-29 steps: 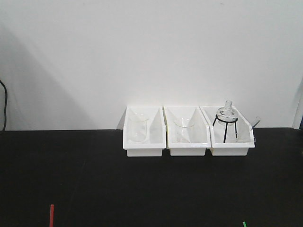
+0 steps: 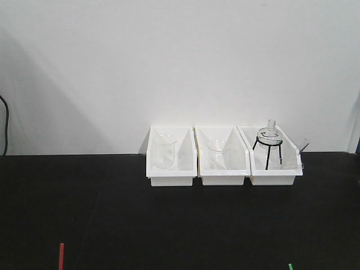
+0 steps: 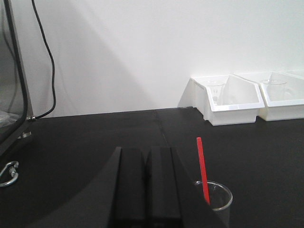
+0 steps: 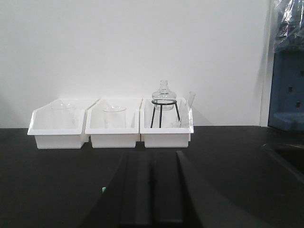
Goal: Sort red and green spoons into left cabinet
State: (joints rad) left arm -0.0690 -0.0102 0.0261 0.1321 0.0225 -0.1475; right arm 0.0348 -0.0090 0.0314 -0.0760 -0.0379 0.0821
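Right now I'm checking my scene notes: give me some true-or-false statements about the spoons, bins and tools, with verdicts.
1. The red spoon stands in a clear glass. True.
2. The flask sits in the middle bin. False: it sits on a black stand in the right bin.
3. The left tool grips the red spoon. False: it is shut and empty, the glass beside it.
4. The left bin holds a clear beaker. True.
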